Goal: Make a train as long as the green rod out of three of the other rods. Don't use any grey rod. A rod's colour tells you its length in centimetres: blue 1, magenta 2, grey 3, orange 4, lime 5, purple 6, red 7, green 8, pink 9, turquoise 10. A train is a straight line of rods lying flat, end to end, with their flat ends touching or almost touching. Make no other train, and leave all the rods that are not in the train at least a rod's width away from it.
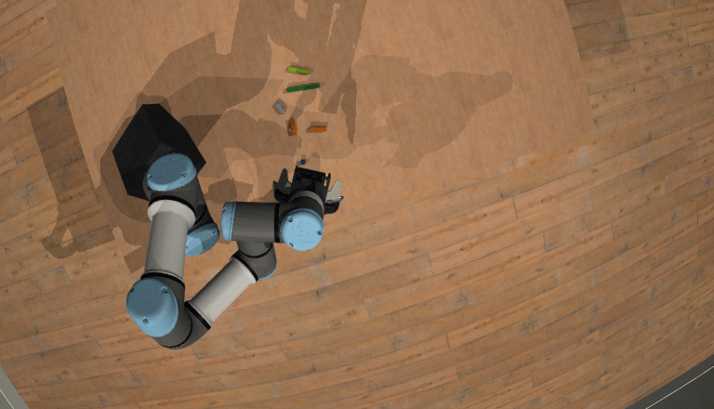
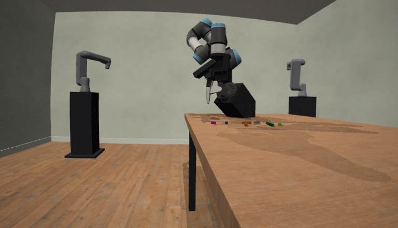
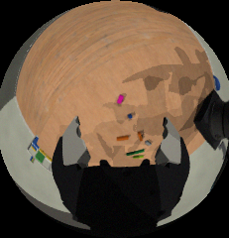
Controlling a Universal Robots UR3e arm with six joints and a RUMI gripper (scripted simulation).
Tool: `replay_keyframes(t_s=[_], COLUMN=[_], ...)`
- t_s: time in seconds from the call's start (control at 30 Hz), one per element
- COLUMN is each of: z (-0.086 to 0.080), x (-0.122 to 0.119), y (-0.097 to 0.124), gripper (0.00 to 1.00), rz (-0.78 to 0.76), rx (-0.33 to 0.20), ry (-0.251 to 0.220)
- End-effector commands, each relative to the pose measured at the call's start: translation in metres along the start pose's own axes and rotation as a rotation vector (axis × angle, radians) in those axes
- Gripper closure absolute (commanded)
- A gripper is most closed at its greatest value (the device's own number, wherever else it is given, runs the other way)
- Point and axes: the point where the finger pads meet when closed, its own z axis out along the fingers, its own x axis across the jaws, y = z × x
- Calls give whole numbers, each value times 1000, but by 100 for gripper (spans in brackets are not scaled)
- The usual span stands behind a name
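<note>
The green rod [image 1: 303, 87] [image 2: 270, 124] [image 3: 135, 153] lies beside the lime rod [image 1: 298, 71] [image 2: 279, 124] [image 3: 138, 157], apart from it. One orange rod [image 1: 317, 128] [image 2: 245, 125] [image 3: 123, 138] lies near a second orange rod [image 1: 292, 126] [image 3: 140, 136], which is turned across it. A blue rod [image 1: 302, 162] [image 2: 226, 123] [image 3: 130, 116] lies apart from them. A magenta rod [image 2: 213, 122] [image 3: 120, 99] lies beyond the blue one, hidden under the arm in the top view. No rods touch end to end. My gripper [image 3: 122, 116] is open and empty, high above the table.
A grey rod [image 1: 280, 107] [image 2: 256, 122] [image 3: 148, 142] lies between the green rod and the second orange rod. The black arm base [image 1: 152, 147] [image 2: 239, 102] stands on the table. The table's edge [image 2: 205, 167] runs past the magenta rod's side.
</note>
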Motion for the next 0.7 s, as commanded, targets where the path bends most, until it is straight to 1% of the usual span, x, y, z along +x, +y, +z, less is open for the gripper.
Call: replay_keyframes(t_s=[0.0, 0.17, 0.23, 0.47, 0.67], z=[0, 1, 1, 2, 2], x=[-2, -3, -3, -3, -3], y=[-1, -3, -3, -4, -4], gripper=[0, 0, 0, 0, 0], rz=[168, 266, 266, 347, 362], rx=[6, 6, 6, 6, 5], ry=[-4, -6, -6, -8, -9])
